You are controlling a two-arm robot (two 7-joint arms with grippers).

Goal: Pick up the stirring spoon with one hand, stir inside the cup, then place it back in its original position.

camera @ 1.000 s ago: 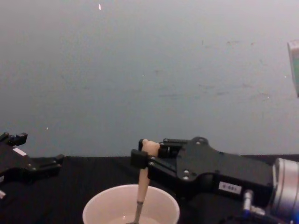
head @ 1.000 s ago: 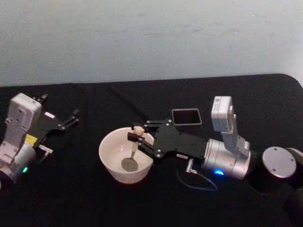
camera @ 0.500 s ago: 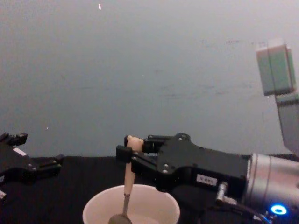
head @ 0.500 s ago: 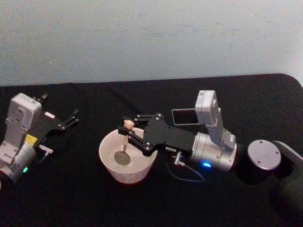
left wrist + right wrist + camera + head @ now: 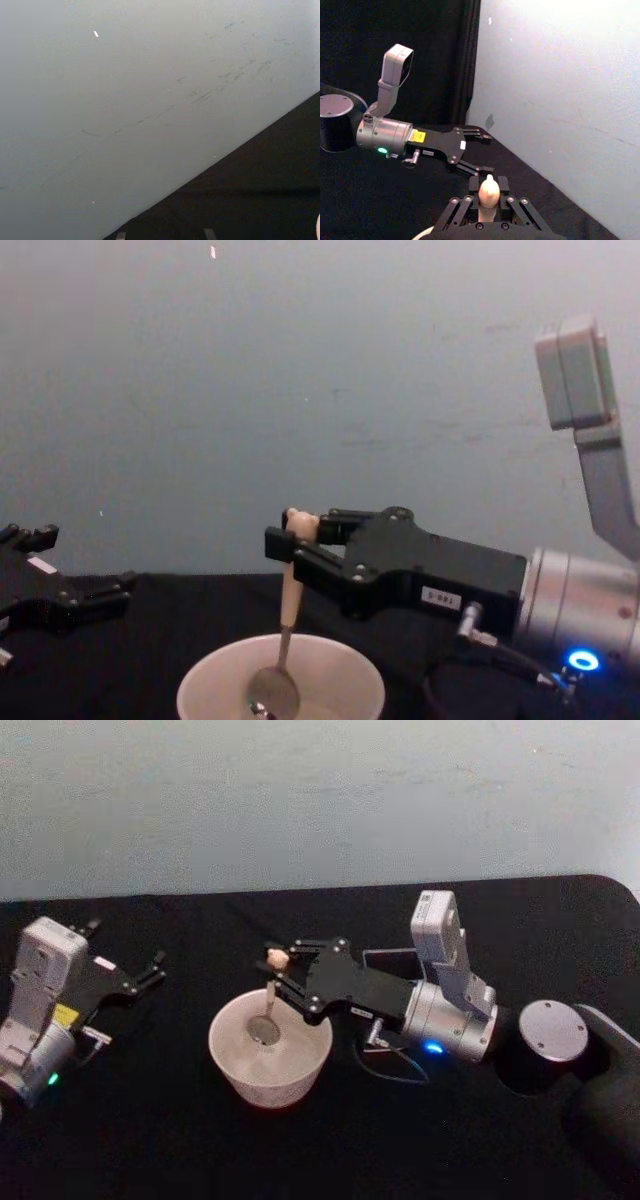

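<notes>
1. Grip: our right gripper (image 5: 276, 974) is clamped on the stirring spoon (image 5: 268, 1008) just under its bear head, and the handle hangs nearly upright.
2. Its black body reaches in from the right, roughly level above the cup (image 5: 232, 1065), with the silver wrist (image 5: 450, 1020) behind it.
3. We see the spoon's metal bowl inside the cup, below the rim; we cannot tell whether it touches the bottom.
4. The dark holder (image 5: 392, 960) stands behind that gripper, which hides most of it.
5. Our left gripper (image 5: 152, 970) lies at the left of the black table (image 5: 150, 1140), fingers spread, well apart from the cup.
</notes>
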